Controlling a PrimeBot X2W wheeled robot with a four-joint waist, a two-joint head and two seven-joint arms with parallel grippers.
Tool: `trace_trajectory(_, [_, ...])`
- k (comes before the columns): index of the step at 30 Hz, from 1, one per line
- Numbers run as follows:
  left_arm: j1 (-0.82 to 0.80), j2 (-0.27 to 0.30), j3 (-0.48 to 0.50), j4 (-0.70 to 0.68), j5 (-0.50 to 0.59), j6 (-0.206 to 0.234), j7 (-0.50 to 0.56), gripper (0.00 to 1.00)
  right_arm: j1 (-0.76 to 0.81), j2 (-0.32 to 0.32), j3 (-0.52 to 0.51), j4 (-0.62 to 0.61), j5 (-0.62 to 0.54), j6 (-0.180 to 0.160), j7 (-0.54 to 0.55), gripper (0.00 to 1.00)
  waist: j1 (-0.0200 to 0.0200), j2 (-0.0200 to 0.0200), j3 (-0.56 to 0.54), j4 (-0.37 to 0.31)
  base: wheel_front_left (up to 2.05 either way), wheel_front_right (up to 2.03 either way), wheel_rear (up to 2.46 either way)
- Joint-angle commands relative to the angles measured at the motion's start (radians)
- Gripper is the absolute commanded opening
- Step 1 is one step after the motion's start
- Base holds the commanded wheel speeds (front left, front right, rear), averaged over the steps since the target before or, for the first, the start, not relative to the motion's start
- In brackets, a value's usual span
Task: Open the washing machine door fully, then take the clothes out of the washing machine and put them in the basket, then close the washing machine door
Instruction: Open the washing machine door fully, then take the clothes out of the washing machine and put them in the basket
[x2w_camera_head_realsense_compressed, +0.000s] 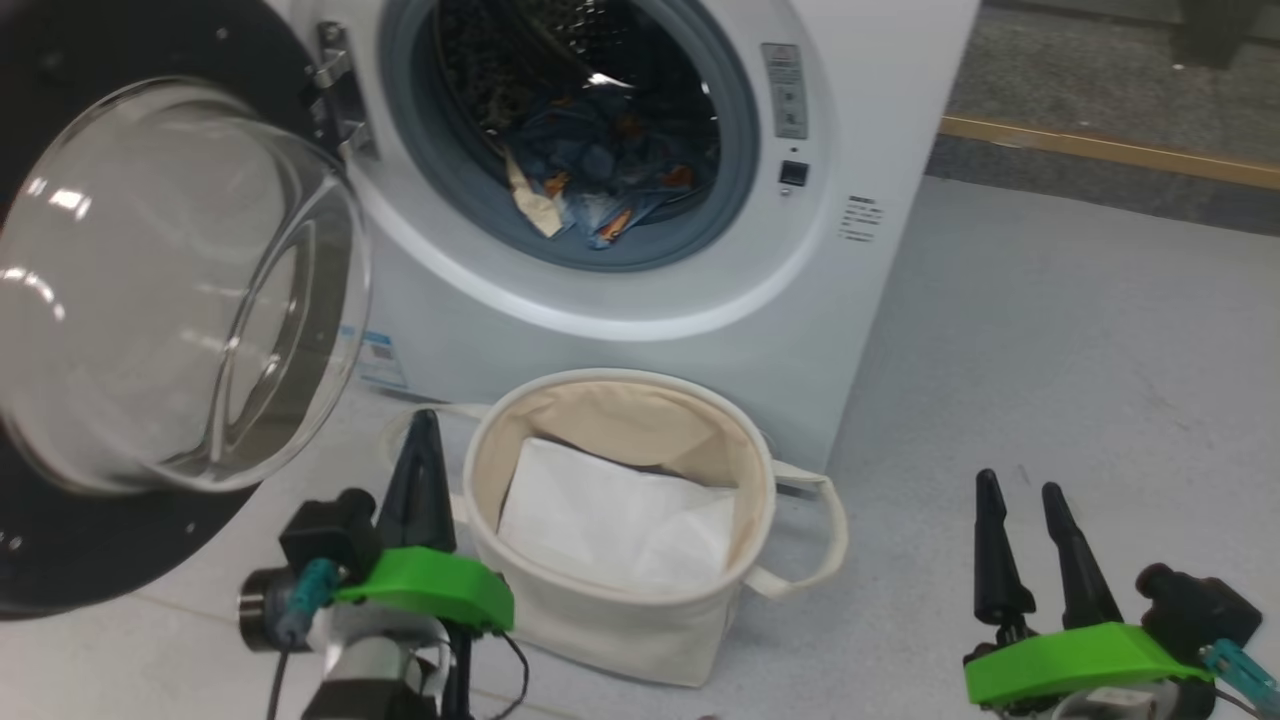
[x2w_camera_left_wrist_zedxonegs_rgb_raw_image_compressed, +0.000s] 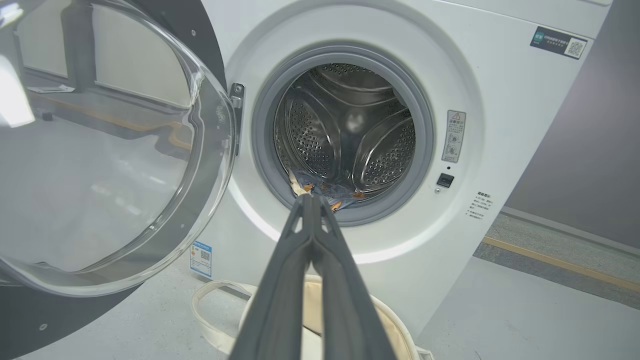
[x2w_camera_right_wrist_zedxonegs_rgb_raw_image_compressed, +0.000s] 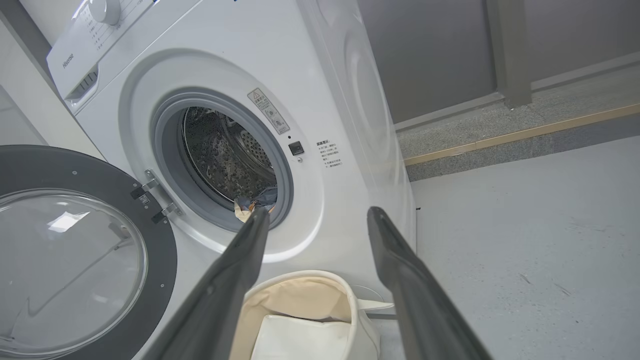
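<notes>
Ahead, the clothes (x2w_camera_head_realsense_compressed: 600, 170) lie well beyond the left hand (x2w_camera_head_realsense_compressed: 425, 420).

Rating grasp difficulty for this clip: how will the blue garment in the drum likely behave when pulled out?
The clothes lie crumpled in loose folds, so probably floppy: they should drape and trail. Thin fabric, likely light. An edge lies at the grey rubber ring, so it may drag there.

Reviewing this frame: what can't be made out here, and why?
Clothes: head view, bunched in shadow; piece count unclear.
Basket: head view, white sheet hides its bottom.
Washing machine door: head view, left edge cuts it off.
Washing machine text: too small in all views.
Left gripper: left wrist view, shut fingers cover part of the clothes.
</notes>
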Motion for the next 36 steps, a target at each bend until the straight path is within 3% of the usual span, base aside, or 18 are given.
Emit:
trace_trajectory(1, [-0.020, 0.018, 0.017, -0.039, -0.003, -0.008, -0.005, 0.00, -0.018, 0.000, 0.014, -0.047, 0.004, 0.001, -0.012, 1.00, 0.0000, -0.0001, -0.005, -0.021, 0.00, 0.00, 0.00])
trace_trajectory(8, [0.015, 0.018, -0.073, -0.037, -0.014, -0.046, -0.005, 0.00, 0.005, 0.000, -0.009, -0.074, -0.009, 0.001, -0.012, 1.00, 0.0000, -0.0001, -0.002, -0.052, 0.00, 0.00, 0.00])
trace_trajectory(9, [0.019, 0.018, -0.086, -0.038, -0.009, -0.055, -0.005, 0.06, 0.007, 0.000, -0.011, -0.074, -0.011, 0.001, -0.012, 1.00, 0.0000, -0.0001, 0.000, -0.056, 0.00, 0.00, 0.00])
trace_trajectory(10, [0.025, 0.018, -0.103, -0.039, -0.004, -0.069, -0.005, 0.18, 0.009, 0.000, -0.012, -0.073, -0.013, 0.001, -0.012, 1.00, 0.0000, -0.0001, 0.002, -0.060, 0.00, 0.00, 0.00])
trace_trajectory(12, [0.040, 0.018, -0.118, -0.035, -0.005, -0.076, -0.005, 1.00, 0.009, 0.000, -0.014, -0.069, -0.017, 0.001, -0.012, 1.00, 0.0000, -0.0001, 0.004, -0.066, 0.00, 0.00, 0.00])
trace_trajectory(27, [0.105, 0.018, -0.133, -0.030, 0.010, -0.062, -0.005, 1.00, 0.005, 0.000, -0.033, -0.019, -0.054, 0.001, -0.012, 1.00, 0.0000, -0.0001, 0.019, -0.088, 0.00, 0.00, 0.00])
trace_trajectory(36, [0.110, 0.018, -0.134, -0.035, 0.062, -0.026, -0.005, 1.00, 0.001, 0.000, -0.032, 0.002, -0.062, 0.001, -0.012, 1.00, 0.0000, -0.0001, 0.023, -0.084, 0.00, 0.00, 0.00])
